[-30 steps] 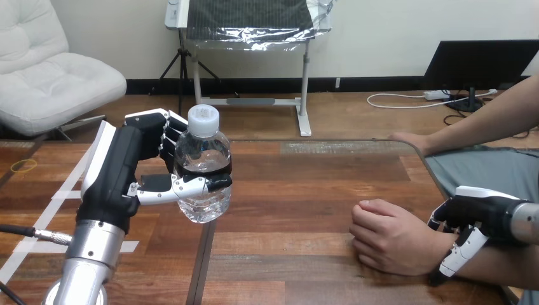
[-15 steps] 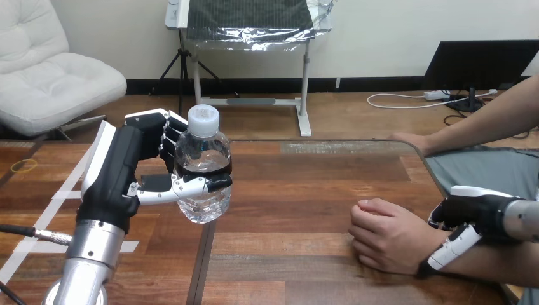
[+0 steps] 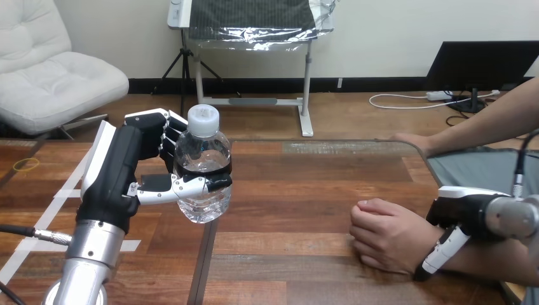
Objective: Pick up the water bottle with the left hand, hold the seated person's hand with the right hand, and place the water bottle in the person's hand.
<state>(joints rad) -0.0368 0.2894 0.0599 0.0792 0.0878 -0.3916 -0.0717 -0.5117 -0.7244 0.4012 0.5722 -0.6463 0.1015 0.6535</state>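
My left hand (image 3: 121, 168) is shut on a clear water bottle (image 3: 202, 159) with a white cap. It holds the bottle upright above the table's left half, thumb across the front and fingers behind. At the right, the person's hand (image 3: 384, 235) rests on the table, loosely curled, knuckles toward the middle. My right hand (image 3: 467, 213) sits on top of that hand's wrist. Its thumb (image 3: 438, 254) runs down the near side of the wrist to the tabletop; its fingers are hidden behind the wrist. A wide gap of table separates the bottle from the person's hand.
The person's other hand (image 3: 407, 138) lies on the wooden table's (image 3: 305, 190) far right edge. White tape lines (image 3: 63, 194) and a yellow rubber band (image 3: 24, 164) mark the table's left part. The table's corner and edge run close beside my right arm.
My right hand has slid a little left along the person's forearm, and its thumb, already down the near side of the wrist, has moved left with it. The left hand and bottle have stayed put.
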